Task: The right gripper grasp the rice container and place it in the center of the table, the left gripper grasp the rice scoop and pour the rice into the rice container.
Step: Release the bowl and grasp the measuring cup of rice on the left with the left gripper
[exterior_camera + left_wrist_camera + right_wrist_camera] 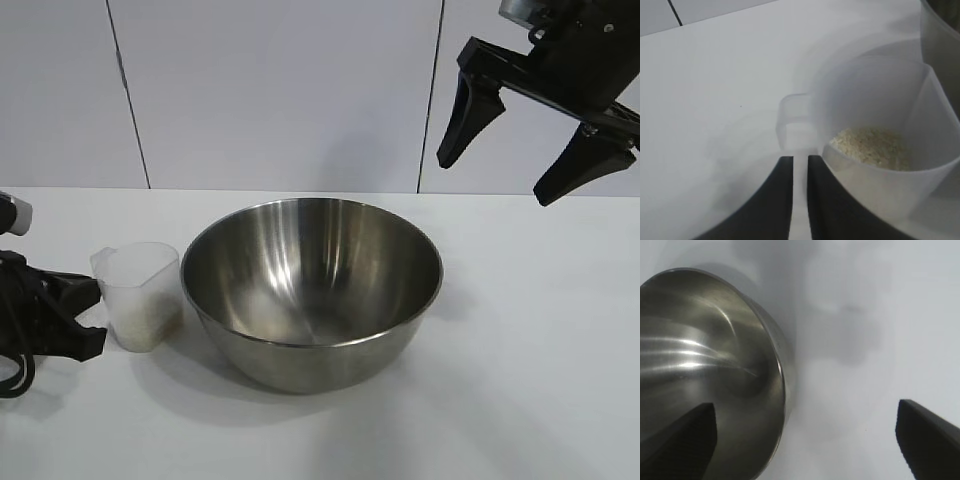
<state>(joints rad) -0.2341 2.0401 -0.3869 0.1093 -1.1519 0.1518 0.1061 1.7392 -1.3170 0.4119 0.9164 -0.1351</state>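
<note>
The rice container [310, 290], a big shiny steel bowl, stands in the middle of the white table [520, 350]; its inside looks empty. Close to its left side stands the rice scoop [140, 290], a frosted plastic cup holding a little rice [152, 320]. My left gripper [92, 315] is low on the table just left of the scoop. In the left wrist view its fingers [782, 200] stand slightly open, tips just short of the scoop's handle tab [792, 120], with rice [870, 147] showing inside. My right gripper [496, 180] hangs wide open, high above the bowl's right.
A white panelled wall [280, 90] runs behind the table. In the right wrist view the rice container [705, 365] lies below one finger and bare tabletop [855, 390] beneath the right gripper [807, 403]. Bare table lies to the bowl's right and front.
</note>
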